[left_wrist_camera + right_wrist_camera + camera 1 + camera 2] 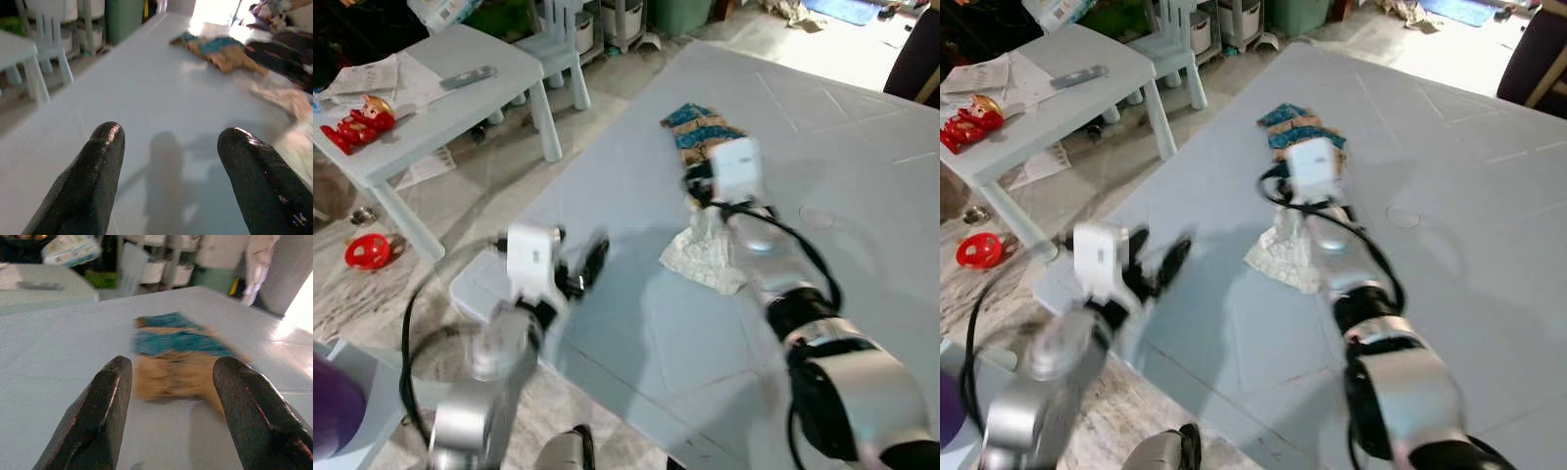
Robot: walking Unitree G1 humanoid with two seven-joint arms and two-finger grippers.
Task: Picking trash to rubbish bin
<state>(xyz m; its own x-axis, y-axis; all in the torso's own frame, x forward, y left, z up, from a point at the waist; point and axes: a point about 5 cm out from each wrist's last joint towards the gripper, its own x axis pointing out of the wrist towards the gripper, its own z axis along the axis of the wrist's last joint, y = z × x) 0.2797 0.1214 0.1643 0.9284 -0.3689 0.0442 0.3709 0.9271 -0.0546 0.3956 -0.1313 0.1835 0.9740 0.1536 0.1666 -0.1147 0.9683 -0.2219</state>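
On the pale surface (636, 333), your right claw (168, 396) hangs spread and empty just short of the teal-and-tan wrapper (176, 357), crumpled tissue (705, 253) beneath its arm, left claw (168, 166) likewise spread, empty.

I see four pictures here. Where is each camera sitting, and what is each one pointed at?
Left eye: on the head, looking down at the pale table; both arms show.
Right eye: beside it, same scene.
Left wrist: along the open left claw, across the table.
Right wrist: along the open right claw, at the blue-and-tan wrapper.
Shared: wrapper and crumpled tissue.
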